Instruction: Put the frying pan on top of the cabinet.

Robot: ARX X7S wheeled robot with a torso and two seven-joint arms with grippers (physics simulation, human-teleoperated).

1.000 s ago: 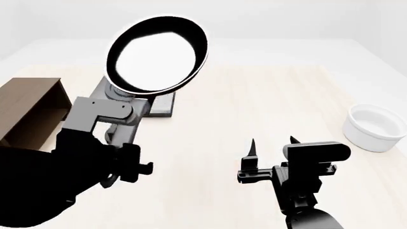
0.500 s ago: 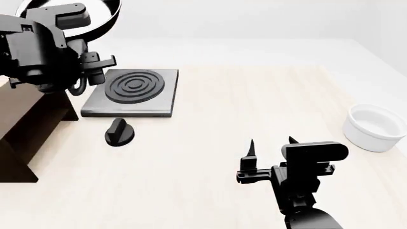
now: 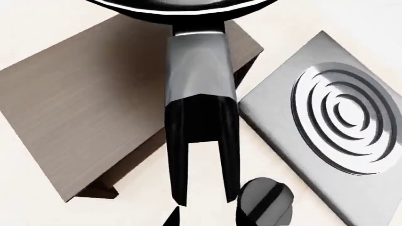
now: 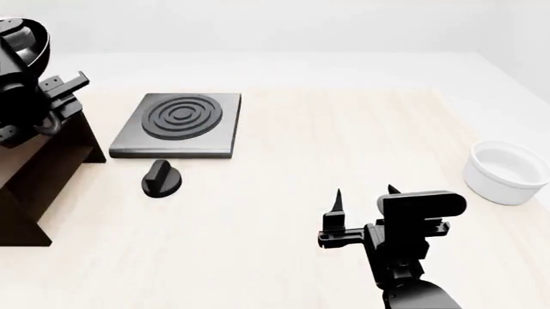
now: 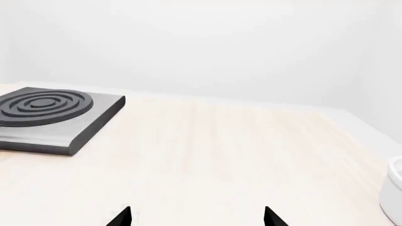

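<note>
Pale tabletop [image 4: 344,148]; frying pan [image 3: 199,94], clamped in left end effector [image 3: 201,207], now farther left over cabinet [image 3: 88,113].

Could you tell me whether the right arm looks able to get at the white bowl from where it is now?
Probably yes. The right gripper hangs open over bare table, and the white bowl sits on its outer side with nothing standing between them. Whether the arm stretches that far cannot be judged.

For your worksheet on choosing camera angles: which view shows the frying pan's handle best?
The left wrist view: the frying pan has its long handle running down the middle of the picture, above the cabinet, though only an edge of the bowl part shows. The head view catches just a sliver of pan at its edge. The right wrist view shows none of it.
</note>
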